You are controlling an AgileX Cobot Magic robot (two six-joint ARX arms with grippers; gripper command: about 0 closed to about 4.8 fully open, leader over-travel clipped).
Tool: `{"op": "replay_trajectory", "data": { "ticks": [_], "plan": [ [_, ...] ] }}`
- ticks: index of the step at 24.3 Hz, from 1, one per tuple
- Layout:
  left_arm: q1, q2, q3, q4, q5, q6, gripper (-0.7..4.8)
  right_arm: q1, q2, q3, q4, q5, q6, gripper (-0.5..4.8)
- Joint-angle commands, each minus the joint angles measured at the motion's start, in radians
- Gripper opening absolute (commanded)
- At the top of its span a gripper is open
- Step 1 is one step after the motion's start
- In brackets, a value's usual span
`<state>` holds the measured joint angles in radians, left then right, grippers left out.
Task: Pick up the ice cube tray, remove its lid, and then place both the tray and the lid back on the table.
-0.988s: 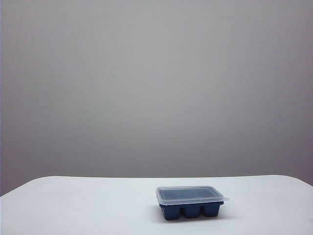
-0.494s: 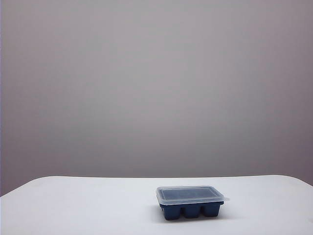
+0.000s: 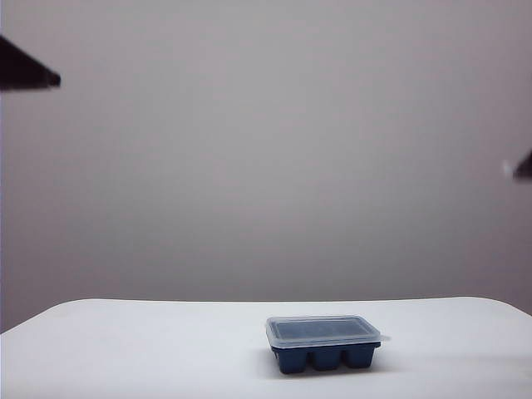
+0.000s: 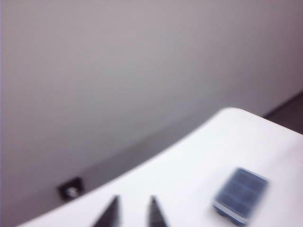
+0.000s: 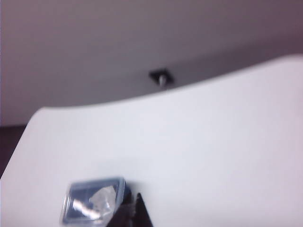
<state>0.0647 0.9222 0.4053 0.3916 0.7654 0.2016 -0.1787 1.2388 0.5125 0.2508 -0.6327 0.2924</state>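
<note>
The ice cube tray point(image 3: 326, 356) sat lidded on the bench point(image 3: 150, 349). The left fingers point(image 4: 132, 213), slightly parted and empty, and the right fingers point(image 5: 137, 210), shut and empty, were held high above it. An approach from opposite ends is advised, the lid point(image 3: 321, 330) being gripped only at its rim.

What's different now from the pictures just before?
Two dark tips have come into the exterior view: the left gripper at the upper left edge and the right gripper at the right edge, both high above the table. Neither holds or touches anything. The ice cube tray stayed where it was on the table, with the lid on it as before.
</note>
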Motion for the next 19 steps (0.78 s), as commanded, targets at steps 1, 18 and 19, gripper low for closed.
{"op": "replay_trajectory", "data": {
  "ticks": [1,18,19],
  "plan": [
    [-0.085,0.115,0.003,0.078,0.023,0.086,0.89,0.015,0.208,0.003,0.156,-0.143,0.006,-0.05],
    [-0.32,0.465,0.003,0.32,0.002,0.113,0.89,0.259,0.766,0.311,0.088,-0.237,0.145,1.51],
    [-0.32,0.465,0.003,0.322,0.002,0.112,0.89,0.259,0.771,0.322,0.072,-0.242,0.145,1.51]
  ]
}}
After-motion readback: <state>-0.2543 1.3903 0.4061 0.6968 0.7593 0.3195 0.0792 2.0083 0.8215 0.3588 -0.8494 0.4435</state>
